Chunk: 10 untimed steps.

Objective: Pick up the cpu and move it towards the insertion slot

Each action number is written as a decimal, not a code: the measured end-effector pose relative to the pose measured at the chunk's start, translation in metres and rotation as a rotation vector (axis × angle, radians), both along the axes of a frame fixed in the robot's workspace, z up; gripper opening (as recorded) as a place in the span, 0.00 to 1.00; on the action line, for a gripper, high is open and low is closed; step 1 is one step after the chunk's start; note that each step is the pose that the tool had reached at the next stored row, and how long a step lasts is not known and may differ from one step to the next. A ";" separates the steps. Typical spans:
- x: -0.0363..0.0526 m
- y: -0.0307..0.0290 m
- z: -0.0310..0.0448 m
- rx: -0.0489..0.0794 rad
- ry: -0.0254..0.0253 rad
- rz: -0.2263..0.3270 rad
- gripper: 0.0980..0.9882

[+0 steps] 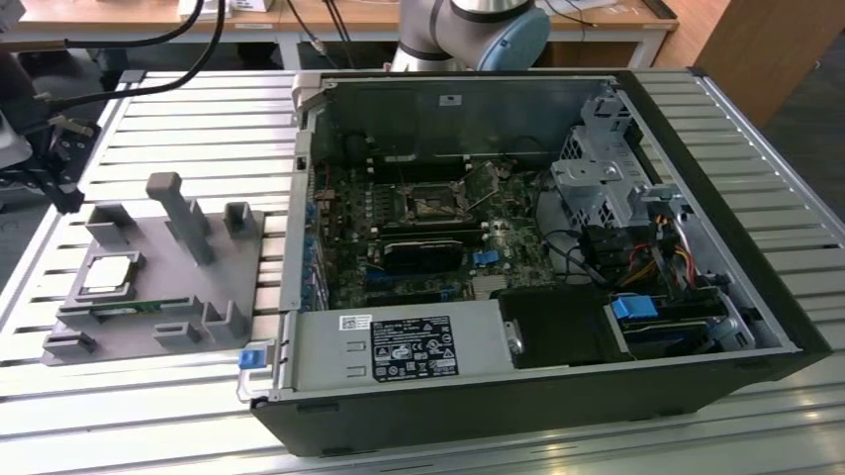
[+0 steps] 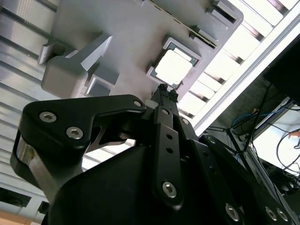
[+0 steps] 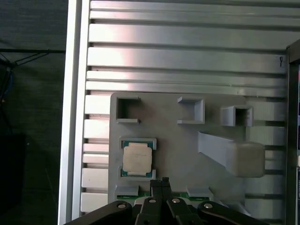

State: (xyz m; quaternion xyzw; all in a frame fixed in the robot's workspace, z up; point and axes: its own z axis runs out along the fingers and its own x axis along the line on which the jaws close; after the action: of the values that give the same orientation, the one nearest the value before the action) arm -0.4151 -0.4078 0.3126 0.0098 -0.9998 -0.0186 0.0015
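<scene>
The cpu [image 1: 109, 274] lies flat in a square pocket of the grey holder plate [image 1: 158, 247], at the exterior view's left. Its silvery top also shows in both wrist views [image 3: 137, 158] [image 2: 173, 66]. My gripper [image 3: 159, 181] hangs above the plate, just beside the cpu and not touching it. Its black fingertips [image 2: 162, 89] are pressed together with nothing between them, so it is shut. The insertion slot [image 1: 432, 206], a black socket in a shiny metal frame, sits on the motherboard inside the open computer case [image 1: 555, 396].
A narrow green memory stick [image 1: 126, 307] lies on the holder plate near the cpu. Grey posts and blocks [image 1: 182, 213] rise from the plate. The case walls and drive cage [image 1: 608, 178] surround the motherboard. Everything stands on a slatted metal table [image 1: 779, 228].
</scene>
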 end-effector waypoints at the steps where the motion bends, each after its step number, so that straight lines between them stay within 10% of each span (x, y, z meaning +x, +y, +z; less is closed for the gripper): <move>1: -0.0002 -0.0001 -0.0008 0.000 0.0000 0.000 0.01; 10: -0.0008 -0.0017 -0.0074 -0.001 -0.0001 0.000 0.01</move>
State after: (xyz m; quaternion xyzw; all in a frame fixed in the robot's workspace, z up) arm -0.4159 -0.4095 0.3052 0.0098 -0.9998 -0.0183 0.0015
